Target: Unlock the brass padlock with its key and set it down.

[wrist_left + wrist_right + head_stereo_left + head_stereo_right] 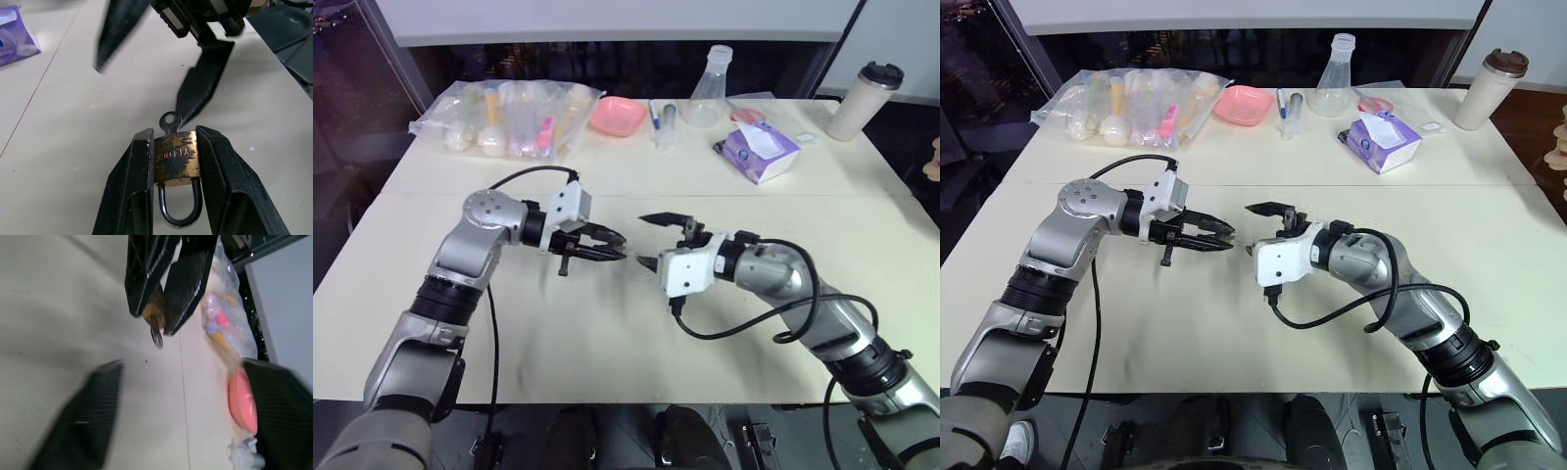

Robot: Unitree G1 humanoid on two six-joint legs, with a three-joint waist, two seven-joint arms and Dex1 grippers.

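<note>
The left gripper [171, 147] is closed on the brass padlock [176, 159], raised above the table [607, 333]. Its two black fingers [134, 186] press on the two opposite sides of the yellow body. The silvery shackle sits between the fingers and points back toward the wrist. From the other end of the body a small key [169, 121] with a round ring head sticks out, past the fingertips.

The right gripper [648, 241] faces the left one from the other side, also above the table. Its fingers [203, 81] stand well apart, not gripping anything. One of them comes very close to the head of the key; in the left wrist view its tip seems to be just beside the ring, but I cannot tell if it really touches. The other finger is further away from the key. In the right wrist view the padlock and the key appear between the two spread fingers, in front of them.

At the far side of the table there are a pink bowl [616, 116], a clear plastic bag [504, 119] with small things, a flask [708, 90], a purple packet [756, 151] and a cup with a dark lid [864, 100].
</note>
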